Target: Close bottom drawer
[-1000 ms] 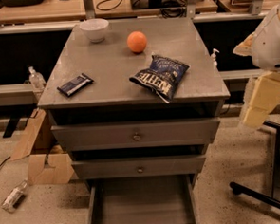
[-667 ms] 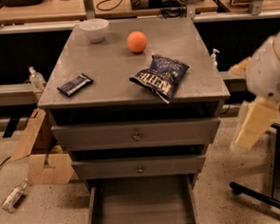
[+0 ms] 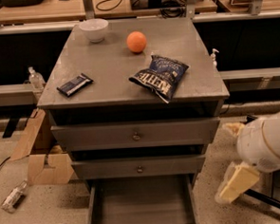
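The bottom drawer (image 3: 141, 204) is pulled out at the foot of the grey cabinet, so I look down into its plain empty tray. Its front panel and knob are cut off by the lower edge of the view. My white arm (image 3: 268, 144) comes in from the right. The cream-coloured gripper (image 3: 235, 183) hangs low beside the cabinet, just right of the open drawer's right side and apart from it. It holds nothing that I can see.
The top drawer (image 3: 135, 134) and middle drawer (image 3: 139, 167) sit pushed in. On the cabinet top lie a white bowl (image 3: 93, 29), an orange (image 3: 136, 42), a chip bag (image 3: 160, 76) and a dark bar (image 3: 74, 84). A cardboard box (image 3: 45, 157) and a bottle (image 3: 13, 197) lie on the floor at left.
My arm and gripper have moved down and to the left, from a little above the floor to floor level next to the open bottom drawer. The drawer has not moved.
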`<move>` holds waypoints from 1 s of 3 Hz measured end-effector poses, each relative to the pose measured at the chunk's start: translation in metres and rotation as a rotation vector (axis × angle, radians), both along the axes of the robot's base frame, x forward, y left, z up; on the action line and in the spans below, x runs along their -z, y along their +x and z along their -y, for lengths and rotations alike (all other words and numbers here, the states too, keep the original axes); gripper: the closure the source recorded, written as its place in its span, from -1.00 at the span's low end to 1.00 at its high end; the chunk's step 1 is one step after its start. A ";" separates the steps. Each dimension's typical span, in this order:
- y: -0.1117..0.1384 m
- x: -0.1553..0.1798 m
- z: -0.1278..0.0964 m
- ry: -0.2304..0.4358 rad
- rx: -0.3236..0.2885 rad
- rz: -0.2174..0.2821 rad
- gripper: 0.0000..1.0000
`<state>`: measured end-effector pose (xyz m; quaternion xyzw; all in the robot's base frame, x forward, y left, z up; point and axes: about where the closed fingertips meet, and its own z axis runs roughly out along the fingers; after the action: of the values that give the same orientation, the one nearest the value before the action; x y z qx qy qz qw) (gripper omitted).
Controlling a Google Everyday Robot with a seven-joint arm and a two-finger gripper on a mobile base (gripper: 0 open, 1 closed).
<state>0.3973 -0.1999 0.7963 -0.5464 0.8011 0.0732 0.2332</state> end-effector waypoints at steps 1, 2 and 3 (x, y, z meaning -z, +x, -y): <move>-0.006 0.080 0.006 0.010 0.009 -0.046 -1.00; -0.006 0.080 0.006 0.010 0.009 -0.046 -1.00; 0.001 0.104 -0.002 0.029 0.014 -0.012 -1.00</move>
<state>0.3987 -0.1976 0.6924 -0.5368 0.8052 0.0865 0.2369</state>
